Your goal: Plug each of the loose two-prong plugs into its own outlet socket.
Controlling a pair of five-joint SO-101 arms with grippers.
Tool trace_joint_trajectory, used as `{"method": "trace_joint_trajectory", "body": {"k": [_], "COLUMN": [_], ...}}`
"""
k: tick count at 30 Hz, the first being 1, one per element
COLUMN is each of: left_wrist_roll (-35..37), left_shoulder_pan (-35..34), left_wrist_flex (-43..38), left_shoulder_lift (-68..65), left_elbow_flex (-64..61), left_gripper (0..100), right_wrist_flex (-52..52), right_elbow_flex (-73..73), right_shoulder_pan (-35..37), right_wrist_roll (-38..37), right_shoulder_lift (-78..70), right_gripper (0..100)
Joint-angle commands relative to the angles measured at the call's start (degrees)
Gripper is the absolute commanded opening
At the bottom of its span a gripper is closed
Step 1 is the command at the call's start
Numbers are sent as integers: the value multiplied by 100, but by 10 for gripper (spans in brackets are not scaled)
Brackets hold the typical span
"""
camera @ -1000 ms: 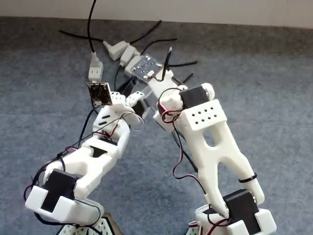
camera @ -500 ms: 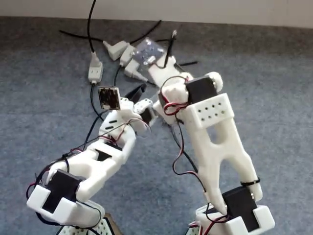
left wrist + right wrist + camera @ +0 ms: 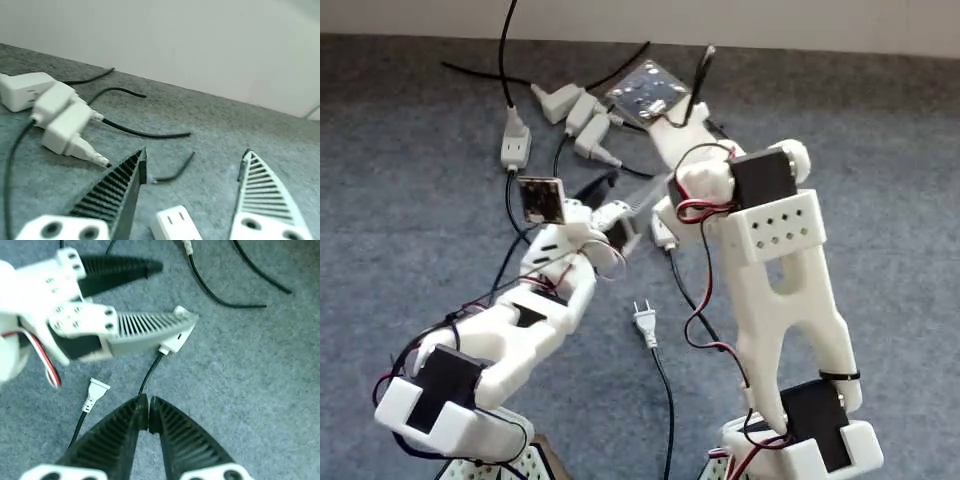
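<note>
A plain indoor room, perhaps an office: grey carpet (image 3: 410, 230) meets a white wall (image 3: 200, 45).

White plug (image 3: 644, 322), black cord (image 3: 665, 400), grey carpet (image 3: 880, 180)

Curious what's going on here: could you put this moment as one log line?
left gripper: jaws open, socket close by | right gripper: jaws shut | loose plug: lying on carpet, unplugged

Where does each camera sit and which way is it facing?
High view: fixed above, looking down on the carpet, left arm and right arm.
Left wrist view: faces white adapters and the wall, between the open left claw.
Right wrist view: looks down at the loose plug past the shut right claw.
Shared: high and right wrist views both show that plug.
</note>
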State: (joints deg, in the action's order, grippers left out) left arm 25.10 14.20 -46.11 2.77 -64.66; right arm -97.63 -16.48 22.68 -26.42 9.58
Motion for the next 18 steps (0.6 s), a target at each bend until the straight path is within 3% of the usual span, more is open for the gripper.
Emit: {"method": "trace_joint_trajectory", "body": {"k": [1,4,9,11,15,18], "left_wrist_roll": [26,44,53,62,105,941], "left_shoulder_pan": [-523,-629,-514,-338,207,532], "left_wrist_flex": [510,2224,6558,7912,8378,8448], "left_shoulder_lift": [84,101,40,40,84,101], "left_elbow_flex": [356,936,2703,3248,3556,3547], "left_gripper": [299,299,298,298,298,298], "right_wrist_flex": [-347,-338,-338,-330,-321,-321], "right_elbow_flex": [-251,-84,593,936,1481,1754], "right_shoulder_pan": [-497,-1165,-2035,-2308,-2686,-2791], "right_wrist_roll": [70,88,88,70,53,-35], "right_shoulder_lift": [92,259,611,760,1077,1279], "right_gripper": [9,9,9,9,9,9]}}
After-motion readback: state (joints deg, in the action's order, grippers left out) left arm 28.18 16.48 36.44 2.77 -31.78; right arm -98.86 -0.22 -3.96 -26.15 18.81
